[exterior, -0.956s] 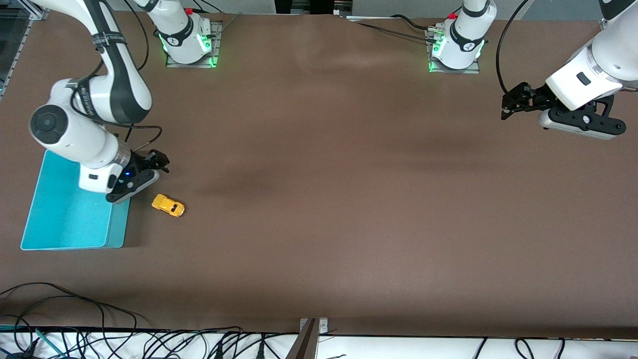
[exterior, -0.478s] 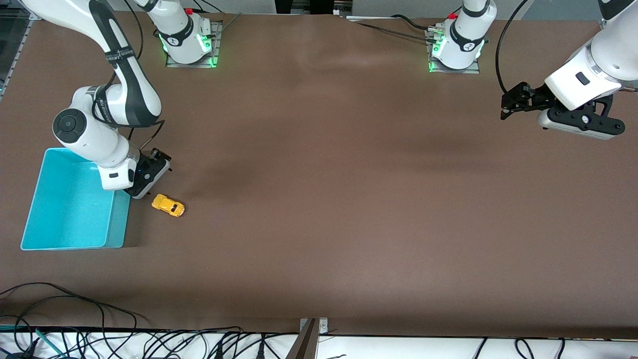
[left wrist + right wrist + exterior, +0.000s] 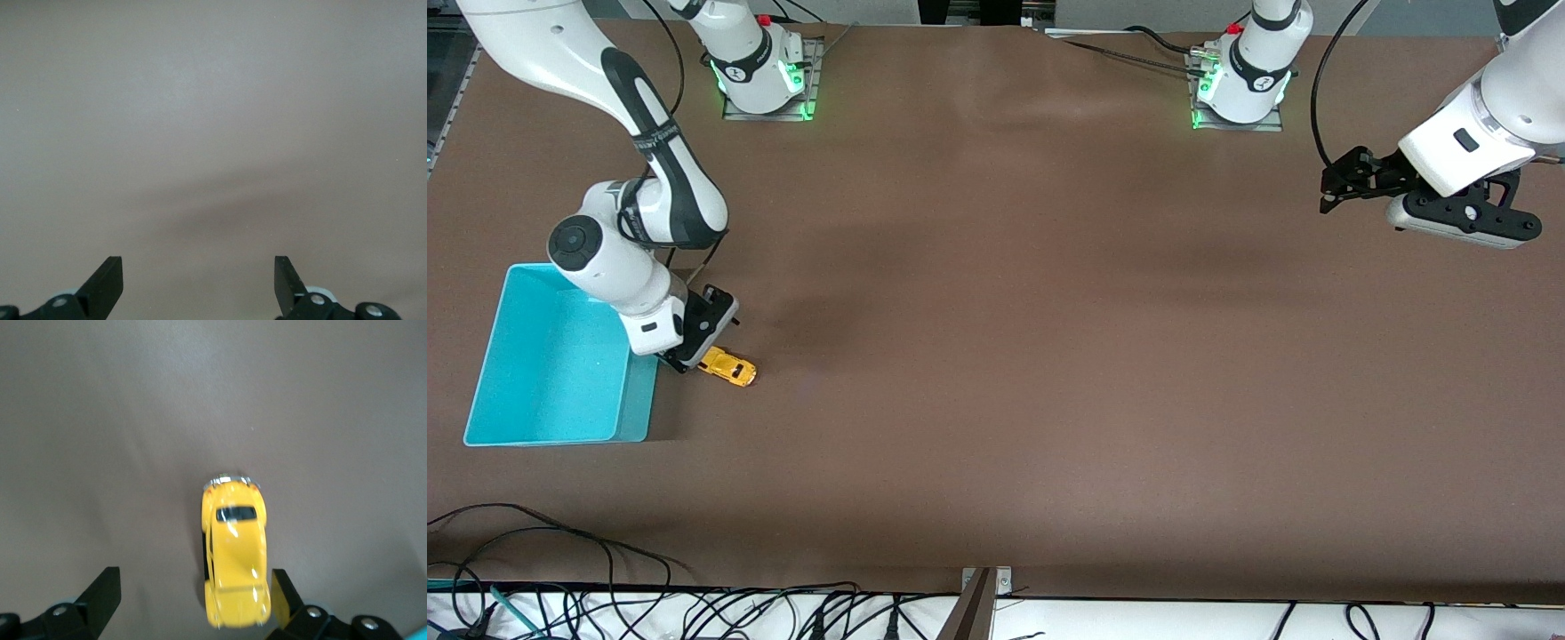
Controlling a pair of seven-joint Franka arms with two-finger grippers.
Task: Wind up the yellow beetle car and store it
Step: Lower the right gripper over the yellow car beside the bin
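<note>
Yellow beetle car [image 3: 727, 366] partly under right gripper [image 3: 694, 356]

The yellow beetle car [image 3: 727, 367] sits beside the bin [image 3: 633, 409] (not inside).

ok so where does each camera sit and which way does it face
Front view: high across the table, facing both arms; shows the bin, car, right gripper by the car, left gripper waiting over bare table.
Left wrist view: on the left wrist, facing bare table; open fingertips show.
Right wrist view: on the right wrist, facing the car; open fingertips show.
Shared: front and right wrist views both show the car.
</note>
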